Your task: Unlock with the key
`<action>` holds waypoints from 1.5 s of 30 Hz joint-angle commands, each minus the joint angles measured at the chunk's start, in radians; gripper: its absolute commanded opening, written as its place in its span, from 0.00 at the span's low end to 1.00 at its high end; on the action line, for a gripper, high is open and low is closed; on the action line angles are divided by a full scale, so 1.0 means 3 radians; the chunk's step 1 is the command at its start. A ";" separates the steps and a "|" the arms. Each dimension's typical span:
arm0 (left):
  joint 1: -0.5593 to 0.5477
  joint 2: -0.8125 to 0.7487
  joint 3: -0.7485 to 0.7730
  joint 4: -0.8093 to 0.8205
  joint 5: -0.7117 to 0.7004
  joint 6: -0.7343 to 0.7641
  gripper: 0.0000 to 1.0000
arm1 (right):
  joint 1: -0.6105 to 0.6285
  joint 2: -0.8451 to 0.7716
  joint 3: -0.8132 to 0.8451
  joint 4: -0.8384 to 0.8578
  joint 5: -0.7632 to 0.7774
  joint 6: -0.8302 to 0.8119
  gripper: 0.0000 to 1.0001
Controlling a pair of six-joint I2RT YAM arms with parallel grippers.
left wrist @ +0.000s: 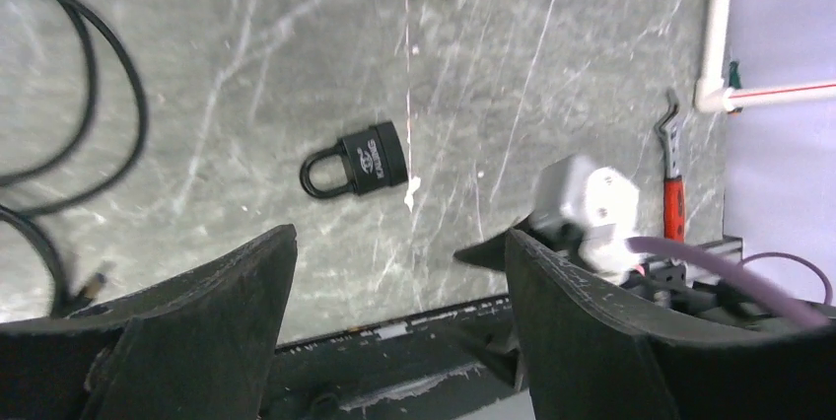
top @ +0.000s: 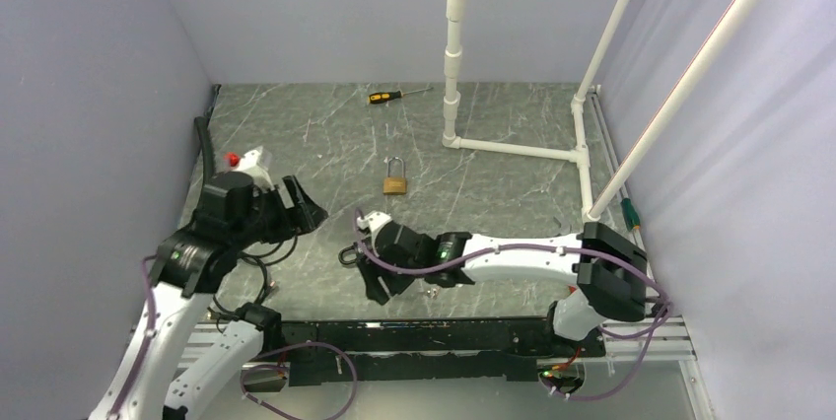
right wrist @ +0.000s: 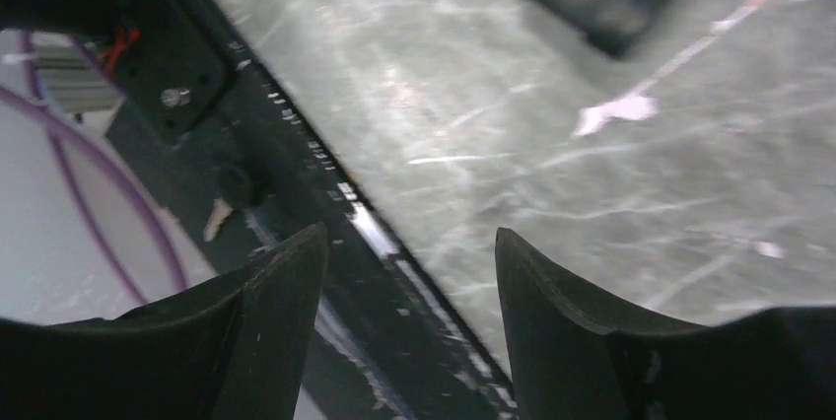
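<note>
Left claw hovers apart and empty, framing the black padlock at centre, likely to steady it; right claw gapes empty over the counter edge.

Screwdriver behind padlock, on table
</note>
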 commanded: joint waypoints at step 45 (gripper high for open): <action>-0.0008 -0.1212 0.1334 -0.0709 0.1025 0.0704 0.92 | 0.1288 0.2213 0.2738 -0.2032 0.1069 0.2425 0.54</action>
